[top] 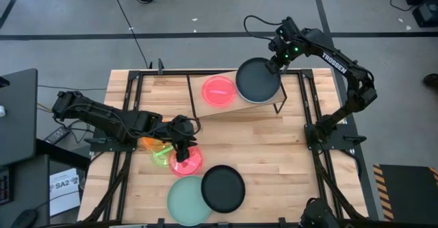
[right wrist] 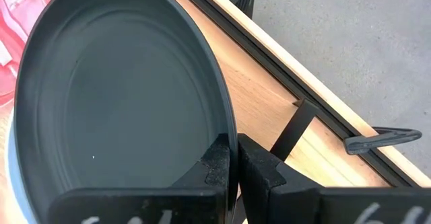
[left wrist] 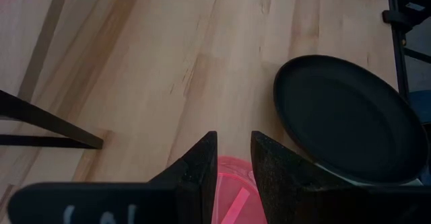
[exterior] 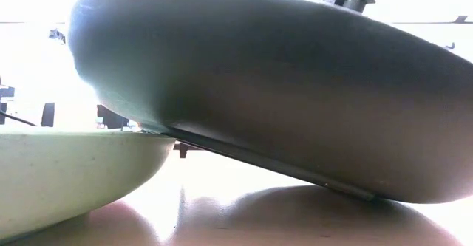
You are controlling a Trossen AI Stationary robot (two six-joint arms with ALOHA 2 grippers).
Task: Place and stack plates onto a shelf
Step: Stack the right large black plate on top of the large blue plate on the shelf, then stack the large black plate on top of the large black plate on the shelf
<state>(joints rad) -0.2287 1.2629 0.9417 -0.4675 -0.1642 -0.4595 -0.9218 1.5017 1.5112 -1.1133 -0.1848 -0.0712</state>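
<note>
The shelf stands slanted at the table's far middle. A red plate lies on its left half. A light-blue plate's rim shows on its right half. Over that is a black plate, with my right gripper shut on it. My left gripper is open above a pink plate, which shows in its gap. Orange and neon-green plates lie beside it. A second black plate leans on a mint-green one near the front. My right gripper pinches the black plate's far right rim, one finger inside the dish and one outside. The fingers slant down from the far right. The plate lies over the light-blue plate; whether it rests on it I cannot tell. My left gripper does not touch the pink plate.
The shelf's thin black legs stand on the slatted tabletop. In the low view the near black plate's underside fills the picture, resting on the mint-green plate's rim. Bare wood lies between the shelf and the near plates.
</note>
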